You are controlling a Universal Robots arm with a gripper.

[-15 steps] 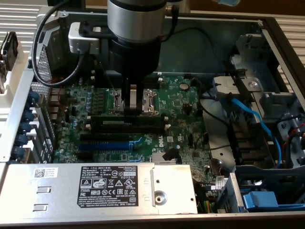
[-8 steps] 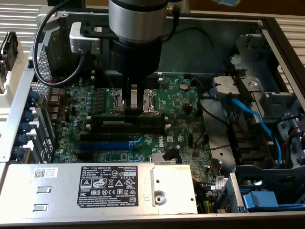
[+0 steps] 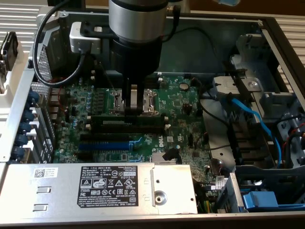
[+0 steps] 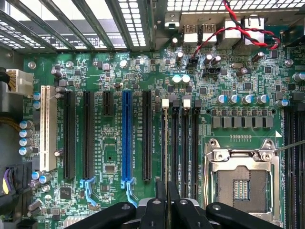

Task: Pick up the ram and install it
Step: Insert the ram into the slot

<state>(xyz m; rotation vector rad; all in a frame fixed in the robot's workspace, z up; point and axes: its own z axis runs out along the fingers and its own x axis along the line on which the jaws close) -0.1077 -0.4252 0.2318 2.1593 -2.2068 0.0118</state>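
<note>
Claw [image 3: 134, 110] grips the ram [image 3: 107, 117] at mid-length; the stick lies along the memory slots [image 3: 128, 128] just beside the CPU socket [image 4: 240, 183]. Seating it well likely wants a straight, level push.

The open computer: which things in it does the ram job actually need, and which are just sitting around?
In the job: the ram, the gripper on it, the black memory slots.
Just there: the blue expansion slot, the light-blue cable, the labelled metal cover.
</note>
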